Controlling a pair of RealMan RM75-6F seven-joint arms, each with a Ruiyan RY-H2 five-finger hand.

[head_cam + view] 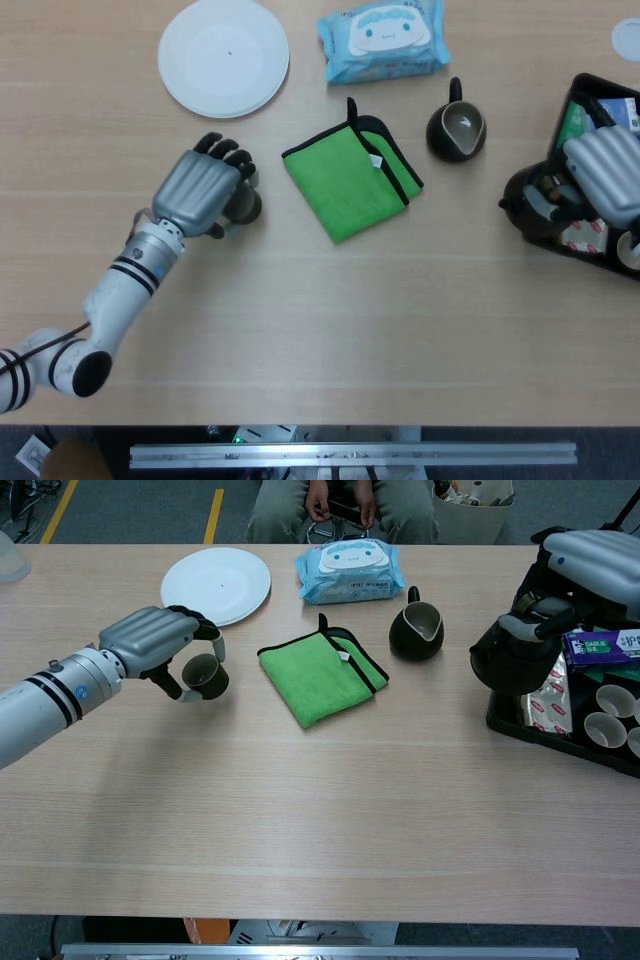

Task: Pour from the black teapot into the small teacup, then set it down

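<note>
Approach step: left hand point(160, 640) grips small dark teacup point(205, 675); right hand point(600, 565) fingers wrap glossy black teapot point(512, 652). Next, judged: lift teapot toward cup.

A blue packet point(601, 643) on the tray bears writing too small to read.

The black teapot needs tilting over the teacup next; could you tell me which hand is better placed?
Right: the right hand already grips the black teapot, while the left hand holds the teacup.
</note>
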